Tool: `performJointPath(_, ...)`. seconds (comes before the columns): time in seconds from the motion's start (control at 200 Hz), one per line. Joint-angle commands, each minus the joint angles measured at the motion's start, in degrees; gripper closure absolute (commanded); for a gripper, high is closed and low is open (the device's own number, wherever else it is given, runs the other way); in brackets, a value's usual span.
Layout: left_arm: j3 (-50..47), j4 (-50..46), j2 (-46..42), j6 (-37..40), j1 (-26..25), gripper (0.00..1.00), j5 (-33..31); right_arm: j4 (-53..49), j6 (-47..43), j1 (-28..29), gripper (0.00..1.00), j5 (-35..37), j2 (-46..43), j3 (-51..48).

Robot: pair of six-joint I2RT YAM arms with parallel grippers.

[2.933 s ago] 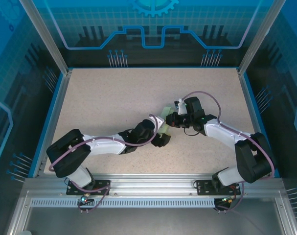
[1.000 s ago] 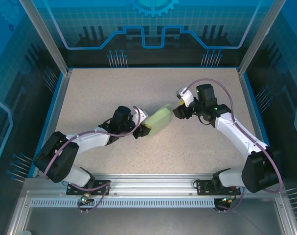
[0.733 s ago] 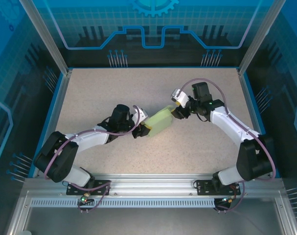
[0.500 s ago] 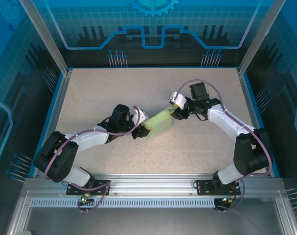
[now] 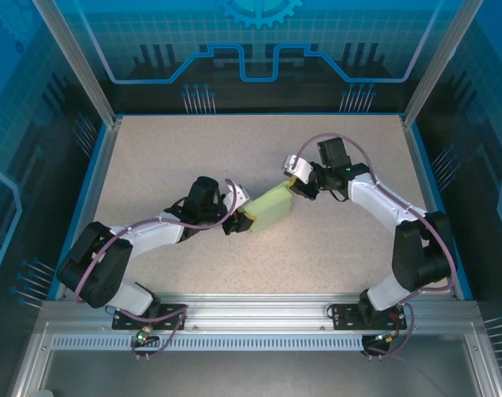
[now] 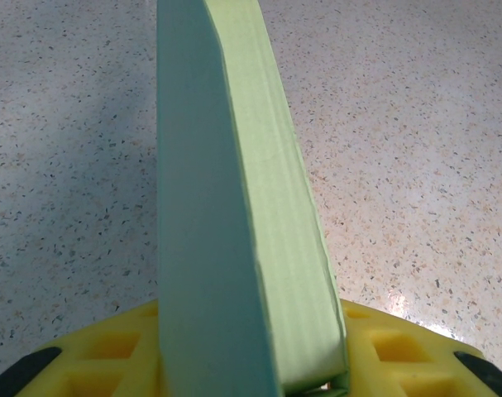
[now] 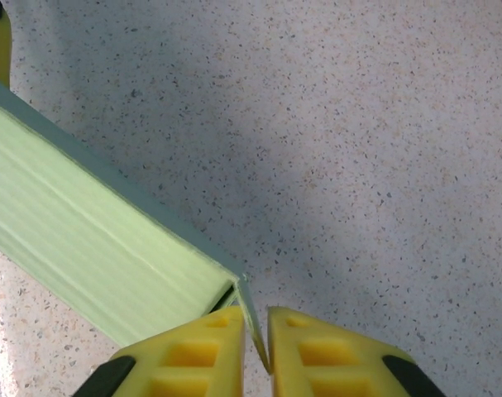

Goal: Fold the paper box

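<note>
The paper box (image 5: 269,207) is a pale mint-green, flat rectangular carton held off the table between both arms. My left gripper (image 5: 241,217) is shut on its near-left end. In the left wrist view the box (image 6: 234,207) rises on edge out of that gripper (image 6: 255,351), between the yellow pads (image 6: 110,360). My right gripper (image 5: 294,187) is at the far-right end. In the right wrist view its yellow pads (image 7: 197,347) stand nearly together, closing on a thin end flap (image 7: 252,310) that sticks out from the box's open end (image 7: 93,240).
The speckled beige table (image 5: 176,149) lies under both arms, bounded by a blue rim and metal frame posts (image 5: 77,62). The aluminium rail (image 5: 259,318) with the arm bases runs along the near edge.
The right gripper has moved to the box's far end and is closing its jaws on the end flap. The left gripper now holds the box still.
</note>
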Motion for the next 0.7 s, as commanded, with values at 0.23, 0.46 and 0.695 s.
performJointPath(0.23,0.6,1.2,0.1,1.3,0.4,0.69,-0.5,-4.9,7.2,3.2,0.93,3.9,0.6,4.4)
performJointPath(0.46,0.6,1.7,0.0,0.9,0.2,0.69,-3.3,-13.6,25.5,7.2,0.95,14.9,1.3,10.2)
performJointPath(0.695,0.7,2.4,0.3,0.3,-0.8,0.69,-6.0,-16.0,38.5,10.9,0.95,20.4,0.1,9.9)
